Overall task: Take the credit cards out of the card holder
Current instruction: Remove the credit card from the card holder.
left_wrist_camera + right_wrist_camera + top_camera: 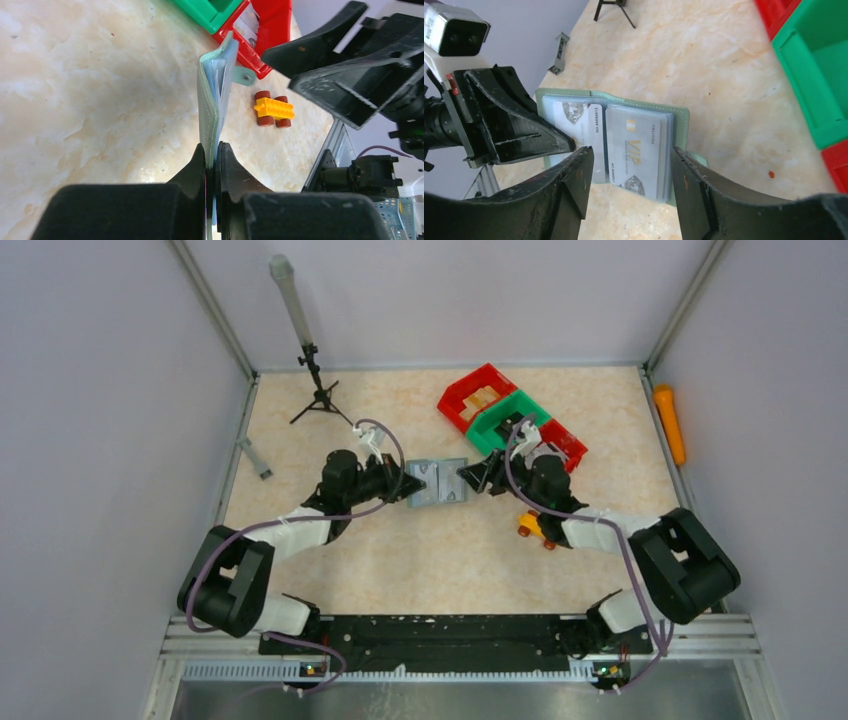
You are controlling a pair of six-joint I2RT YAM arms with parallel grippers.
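Currently entered, item by item.

Item one, the card holder (681, 125): a flat grey-green fold-over wallet with clear inner sleeves. It is spread open near the middle of the pale marbled table (420, 560), between the two arms. Its left edge is clamped in the left gripper (212, 147), whose jaws are pressed together on it. Its underside is held clear of the table.

Item two, the credit cards (639, 150): pale silvery rectangular cards printed "VIP". They are seen in both halves of the holder, all seated inside the sleeves. None is seen lying loose on the table.

Item three, the right gripper (630, 152): its jaws stand apart, framing the right-hand stack of sleeves, and nothing is seen held between them.

Progress: the holder is judged opened and steadied. Extraction is judged not yet begun, so every card is left to be drawn out.

Other items:
- A red plastic bin (455, 400) and a green plastic bin (490, 430) are set together at the far right.
- A small yellow toy car with brown wheels (272, 111) is noted near the right arm.
- A black tripod stand (318, 390) is noted at the far left.
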